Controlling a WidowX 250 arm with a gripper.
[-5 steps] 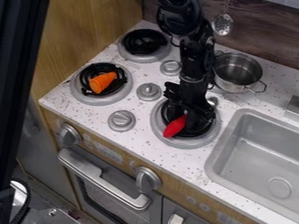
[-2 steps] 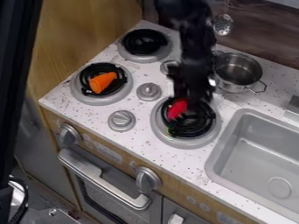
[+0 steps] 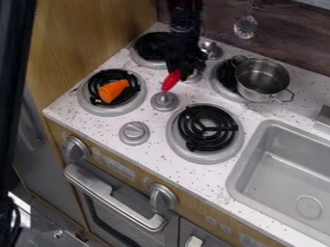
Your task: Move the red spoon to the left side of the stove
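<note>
Camera view: the black gripper (image 3: 184, 63) is seen in the upper middle of the frame, closed on the red spoon (image 3: 171, 80). The spoon is held crosswise, its red handle pointed down and left, its other end hidden by the gripper. The handle's tip is seen just above a grey knob (image 3: 165, 101); whether the two touch cannot be told.

At the left of the frame, an orange toy (image 3: 113, 90) is held by the front burner (image 3: 95, 110); behind it, the back burner (image 3: 151, 46) is partly hidden by the arm. A metal pot (image 3: 262, 79) is placed at upper right.

The carry leftward seems to be the step in hand. The grip should be kept firm, as the spoon could swivel. Both ends should be kept above the knobs, and the orange toy should be avoided. The spoon is best lowered level, let go only once supported, and the gripper lifted straight up.
</note>
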